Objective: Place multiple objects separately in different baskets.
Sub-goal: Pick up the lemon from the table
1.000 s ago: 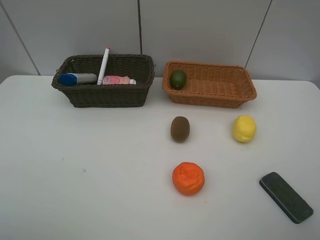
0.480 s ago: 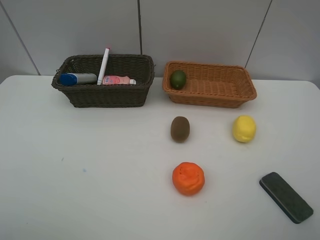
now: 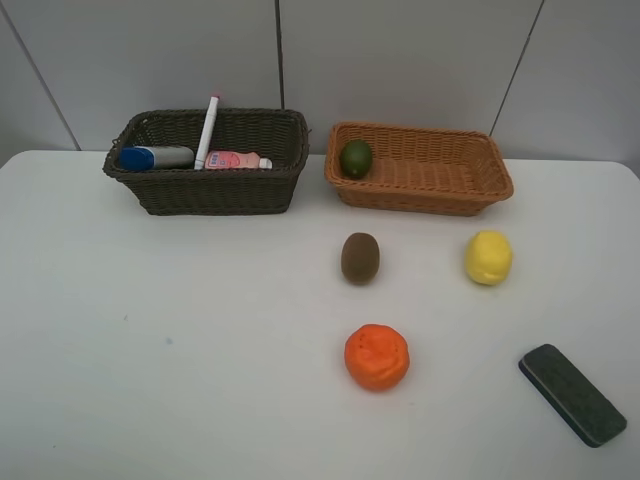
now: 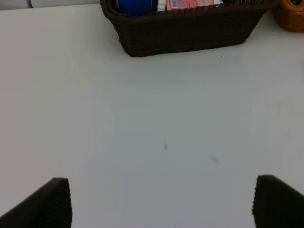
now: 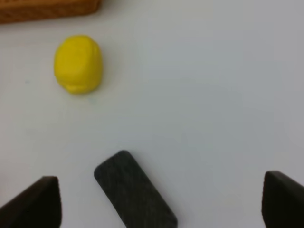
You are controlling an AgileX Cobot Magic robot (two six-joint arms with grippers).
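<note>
The dark brown basket (image 3: 214, 192) at the back left holds a white blue-capped bottle (image 3: 155, 157), a white marker (image 3: 207, 131) leaning upright and a small pink bottle (image 3: 236, 160). In the light tan basket (image 3: 430, 197) beside it lies a green lime (image 3: 356, 158). On the white table lie a brown kiwi (image 3: 360, 257), a yellow lemon (image 3: 488, 257), an orange (image 3: 377, 356) and a dark eraser block (image 3: 572, 393). My left gripper (image 4: 161, 202) is open over bare table, short of the dark basket (image 4: 190, 31). My right gripper (image 5: 161, 202) is open over the eraser (image 5: 135, 191), with the lemon (image 5: 78, 63) beyond.
A grey panelled wall stands behind the baskets. A corner of the tan basket (image 4: 292, 14) shows at the edge of the left wrist view, and its rim (image 5: 47, 8) also shows in the right wrist view. Neither arm appears in the exterior view.
</note>
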